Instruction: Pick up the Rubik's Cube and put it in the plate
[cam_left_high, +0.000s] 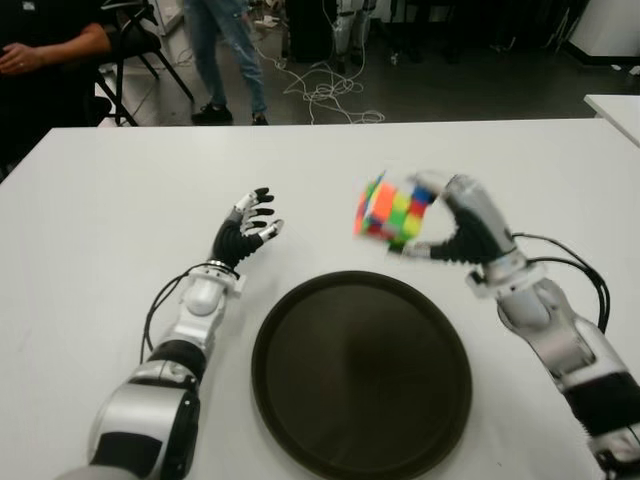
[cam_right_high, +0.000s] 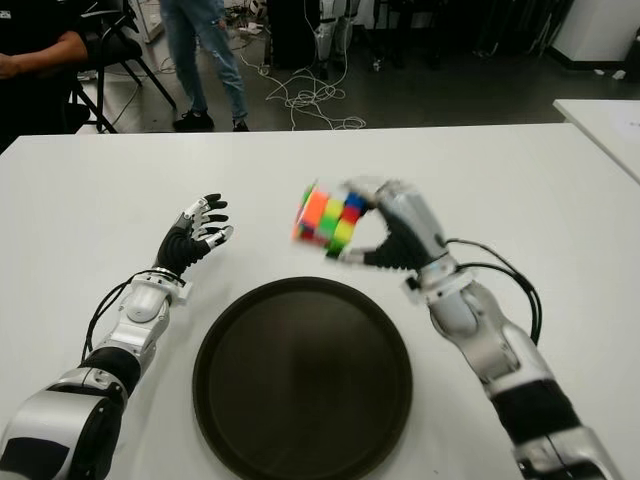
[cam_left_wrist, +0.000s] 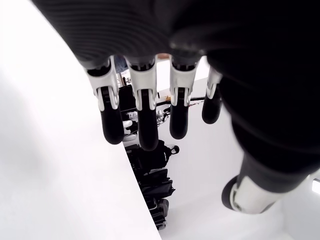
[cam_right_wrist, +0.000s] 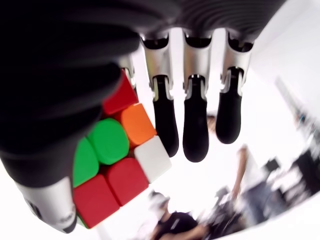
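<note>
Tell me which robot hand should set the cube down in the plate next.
The right robot hand. It already grips the multicoloured Rubik's Cube, lifted just beyond the far rim of the round dark plate. The left robot hand shows left of the plate, fingers relaxed, holding nothing.

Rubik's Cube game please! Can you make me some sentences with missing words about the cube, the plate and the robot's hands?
1. The Rubik's Cube is held by the robot's ____ hand.
2. The dark round plate has ____ lying in it.
3. The cube is up in the air, beyond the plate's far ____.
4. The left hand, left of the plate, holds nothing; its fingers are ____.

Missing words: right; nothing; rim; open
</note>
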